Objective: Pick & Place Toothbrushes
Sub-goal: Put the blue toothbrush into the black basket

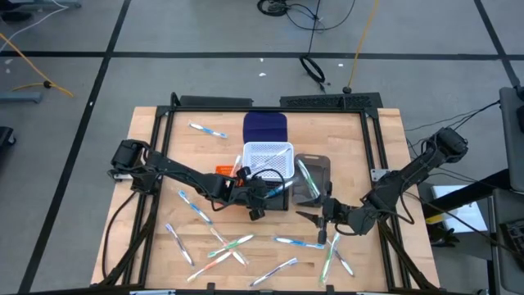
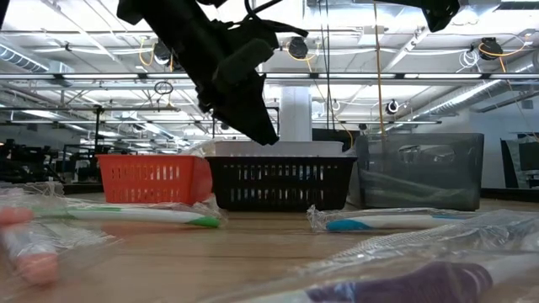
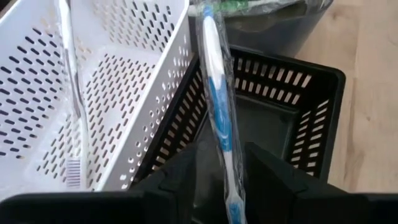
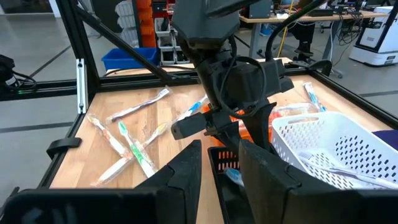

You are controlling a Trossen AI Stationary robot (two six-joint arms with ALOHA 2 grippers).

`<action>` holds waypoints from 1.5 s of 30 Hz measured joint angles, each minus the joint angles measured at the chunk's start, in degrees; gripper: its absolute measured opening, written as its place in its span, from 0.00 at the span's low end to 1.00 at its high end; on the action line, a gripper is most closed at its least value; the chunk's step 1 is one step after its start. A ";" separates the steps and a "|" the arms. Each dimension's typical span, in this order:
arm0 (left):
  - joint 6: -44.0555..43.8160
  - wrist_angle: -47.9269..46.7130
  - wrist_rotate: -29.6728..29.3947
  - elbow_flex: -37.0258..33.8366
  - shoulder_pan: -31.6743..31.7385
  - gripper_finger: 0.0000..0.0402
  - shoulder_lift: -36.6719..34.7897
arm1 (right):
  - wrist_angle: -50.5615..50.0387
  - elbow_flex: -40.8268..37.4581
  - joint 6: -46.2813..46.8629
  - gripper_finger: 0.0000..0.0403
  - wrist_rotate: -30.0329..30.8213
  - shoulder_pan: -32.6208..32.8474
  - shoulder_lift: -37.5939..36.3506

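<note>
My left gripper (image 3: 221, 177) hangs over the black bin (image 3: 283, 118), fingers parted. A blue-and-white toothbrush (image 3: 217, 106) in a clear wrapper runs between them, and its far end reaches past the bin's far rim. The white bin (image 3: 124, 74) beside it holds a pale toothbrush (image 3: 71, 93). My right gripper (image 4: 221, 165) is open and empty, lifted clear in front of the grey bin. Several wrapped toothbrushes (image 1: 229, 246) lie flat on the wooden table (image 1: 164, 164). My left gripper has the blue toothbrush's neck (image 3: 229, 162) between its fingers, which lie along it and slant down. A narrow gap shows on each side of the neck, so I cannot tell whether either finger touches it.
The grey bin (image 1: 313, 176) with green toothbrushes stands right of the black bin (image 1: 277, 199). An orange bin (image 1: 223, 170) is on its left and a dark blue cloth (image 1: 265, 127) lies behind the white one. Loose toothbrushes lie at the far left (image 1: 209, 131) and near right (image 1: 299, 242).
</note>
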 joint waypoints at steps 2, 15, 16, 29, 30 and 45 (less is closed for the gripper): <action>1.10 0.41 0.00 0.00 0.00 0.34 -0.01 | 0.00 0.00 0.47 0.25 0.00 0.00 0.00; 1.38 1.35 0.00 0.00 0.00 0.33 -0.01 | 4.72 -0.04 12.38 0.25 -16.31 1.50 10.85; 1.38 1.32 0.00 0.00 0.00 0.33 -0.01 | 5.65 -0.04 12.83 0.25 -17.36 1.92 11.99; 1.36 1.34 0.02 0.00 0.00 0.33 -0.01 | 4.04 -0.04 17.58 0.25 -22.36 3.91 20.12; 1.36 1.36 0.02 0.00 0.00 0.33 -0.01 | 3.79 -0.04 17.75 0.25 -22.22 3.91 20.69; 1.29 1.34 0.04 0.00 -0.01 0.33 -0.03 | -4.26 -0.02 23.54 0.25 -20.72 4.09 24.05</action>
